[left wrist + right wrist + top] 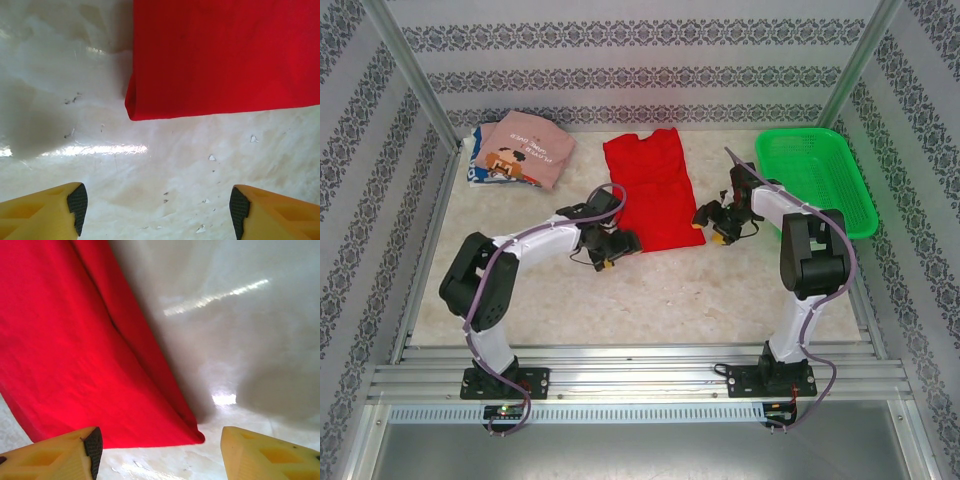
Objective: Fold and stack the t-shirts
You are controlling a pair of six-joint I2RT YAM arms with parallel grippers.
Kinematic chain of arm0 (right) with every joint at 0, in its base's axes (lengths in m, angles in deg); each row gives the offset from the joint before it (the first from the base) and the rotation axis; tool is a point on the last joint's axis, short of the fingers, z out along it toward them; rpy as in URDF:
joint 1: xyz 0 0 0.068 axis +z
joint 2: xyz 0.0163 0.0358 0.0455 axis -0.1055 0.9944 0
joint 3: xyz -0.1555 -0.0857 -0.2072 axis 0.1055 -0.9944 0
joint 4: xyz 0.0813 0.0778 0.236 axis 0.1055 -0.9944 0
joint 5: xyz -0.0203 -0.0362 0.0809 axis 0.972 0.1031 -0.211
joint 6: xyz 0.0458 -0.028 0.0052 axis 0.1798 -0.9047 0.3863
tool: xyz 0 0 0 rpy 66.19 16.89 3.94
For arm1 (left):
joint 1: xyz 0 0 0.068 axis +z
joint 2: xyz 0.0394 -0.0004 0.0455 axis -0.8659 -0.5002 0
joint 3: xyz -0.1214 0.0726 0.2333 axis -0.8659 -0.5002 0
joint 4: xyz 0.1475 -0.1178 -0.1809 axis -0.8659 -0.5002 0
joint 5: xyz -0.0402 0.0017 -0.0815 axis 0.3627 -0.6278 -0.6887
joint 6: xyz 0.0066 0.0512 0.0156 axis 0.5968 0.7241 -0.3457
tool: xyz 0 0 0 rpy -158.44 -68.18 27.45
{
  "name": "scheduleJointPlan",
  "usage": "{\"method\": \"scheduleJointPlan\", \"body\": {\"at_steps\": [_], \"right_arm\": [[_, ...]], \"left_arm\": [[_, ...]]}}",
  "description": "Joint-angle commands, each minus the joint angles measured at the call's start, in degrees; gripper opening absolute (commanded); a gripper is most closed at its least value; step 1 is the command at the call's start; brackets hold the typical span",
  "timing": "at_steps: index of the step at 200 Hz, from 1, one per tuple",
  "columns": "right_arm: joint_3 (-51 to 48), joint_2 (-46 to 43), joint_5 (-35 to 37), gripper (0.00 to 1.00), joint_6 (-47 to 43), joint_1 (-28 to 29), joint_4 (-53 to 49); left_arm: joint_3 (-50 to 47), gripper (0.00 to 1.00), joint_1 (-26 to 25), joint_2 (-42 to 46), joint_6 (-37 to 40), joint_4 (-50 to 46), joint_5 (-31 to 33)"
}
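- Table (670, 300): the red shirt (650, 190) is laid flat at its middle, folded to a long strip. The pink shirt (525, 148) is stacked folded at the far left corner.
- Cloth of the red shirt is judged soft, light and limp. It is best taken at its two near corners, so that sagging is avoided.
- Jaws of the left gripper (157, 205) are spread wide and nothing is held. It is placed just before the near left corner, apart from it.
- Jaws of the right gripper (160, 450) are spread too and are empty, at the near right corner.
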Motion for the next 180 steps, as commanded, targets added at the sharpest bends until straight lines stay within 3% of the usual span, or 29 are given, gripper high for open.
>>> {"method": "scheduleJointPlan", "body": {"at_steps": [1,103,135,161,180], "right_arm": [[-1.25,-1.11,-1.28,0.64,-0.89,0.09,3.39],[-3.19,-0.05,-1.94,0.61,-1.15,-0.07,5.27],[-4.92,-1.03,-1.87,0.61,-1.14,0.03,5.21],[-6.76,-2.47,-1.49,0.61,-1.03,-0.06,5.04],[-8.02,-2.88,-1.74,0.61,-0.66,0.01,5.86]], "left_arm": [[0.28,0.76,-0.55,-0.96,-4.78,6.98,3.03],[-0.15,0.65,-2.44,-6.79,-12.27,12.88,12.55],[1.22,0.45,-2.88,-8.58,-12.08,12.34,13.72],[2.24,0.22,-2.88,-10.54,-11.79,12.02,14.49],[3.14,0.12,-2.88,-11.07,-11.49,11.15,14.77]]}}
